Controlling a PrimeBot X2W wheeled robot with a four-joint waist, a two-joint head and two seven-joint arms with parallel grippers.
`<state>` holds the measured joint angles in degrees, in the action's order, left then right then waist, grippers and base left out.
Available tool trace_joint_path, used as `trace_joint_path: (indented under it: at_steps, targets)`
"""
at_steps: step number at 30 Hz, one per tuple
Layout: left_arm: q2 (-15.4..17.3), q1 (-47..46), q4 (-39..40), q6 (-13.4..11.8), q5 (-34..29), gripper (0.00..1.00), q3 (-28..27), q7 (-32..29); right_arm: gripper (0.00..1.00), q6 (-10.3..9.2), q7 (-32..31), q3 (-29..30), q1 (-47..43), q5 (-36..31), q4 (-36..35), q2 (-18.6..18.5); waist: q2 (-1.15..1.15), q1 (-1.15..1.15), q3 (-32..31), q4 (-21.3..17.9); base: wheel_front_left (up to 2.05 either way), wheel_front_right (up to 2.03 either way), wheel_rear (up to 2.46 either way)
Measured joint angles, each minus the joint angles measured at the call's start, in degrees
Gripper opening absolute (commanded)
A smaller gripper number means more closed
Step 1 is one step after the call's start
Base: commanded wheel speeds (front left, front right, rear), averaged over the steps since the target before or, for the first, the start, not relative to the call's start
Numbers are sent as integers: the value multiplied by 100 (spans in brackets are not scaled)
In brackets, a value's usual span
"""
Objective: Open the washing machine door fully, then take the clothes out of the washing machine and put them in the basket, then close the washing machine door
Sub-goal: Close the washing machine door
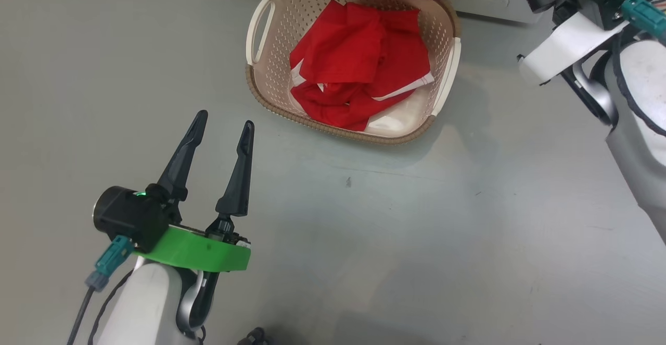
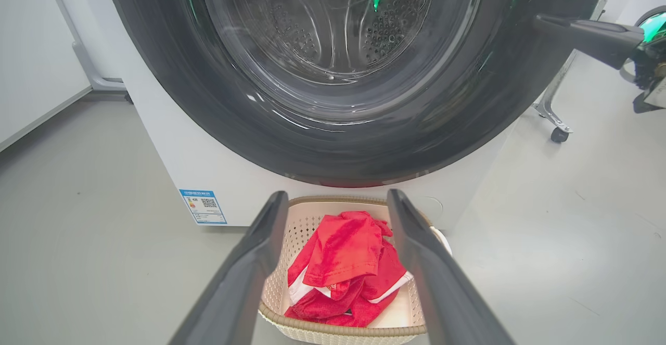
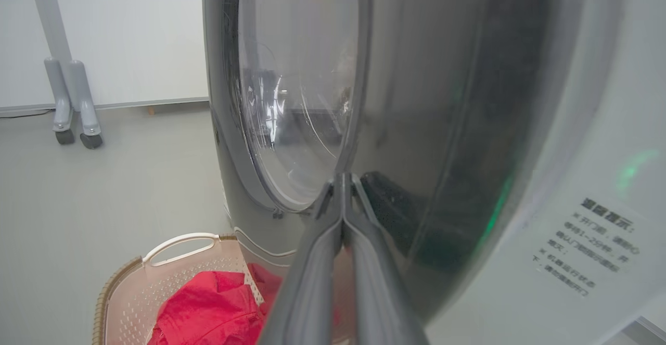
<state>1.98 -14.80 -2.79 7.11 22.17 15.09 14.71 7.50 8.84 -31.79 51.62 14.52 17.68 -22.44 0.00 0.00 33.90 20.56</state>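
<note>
Clothes (image 1: 359,64) in the basket (image 1: 307,17), upper middle. Left hand (image 1: 225,118) spread, lower left; right hand (image 3: 342,183) pressed together right by the door (image 3: 442,100).

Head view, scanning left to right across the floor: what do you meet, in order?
First the left gripper with fingers open → basket holding the red clothes → right forearm at the edge.

Basket (image 1: 270,103) on floor (image 1: 416,220), just before washing machine (image 2: 208,168), below washing machine door (image 2: 333,142). Clothes (image 1: 359,64) in basket. Left gripper (image 1: 225,118) over floor, near basket, at its near-left. Right gripper (image 3: 342,189) right of basket, fingers (image 3: 317,262) against door.
</note>
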Motion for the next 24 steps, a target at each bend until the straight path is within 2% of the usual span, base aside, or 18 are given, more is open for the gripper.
trace_joint_path:
  at_steps: [13,24]
  targets:
    - [-14,-191,-36,0,52,100,42,0,0,0,-97,-60,694,56,233,-278,0,0,303,162,0,0,0]
    - [-54,-229,-64,0,52,100,29,0,0,29,-89,151,1028,347,552,-268,0,0,398,275,0,0,0]
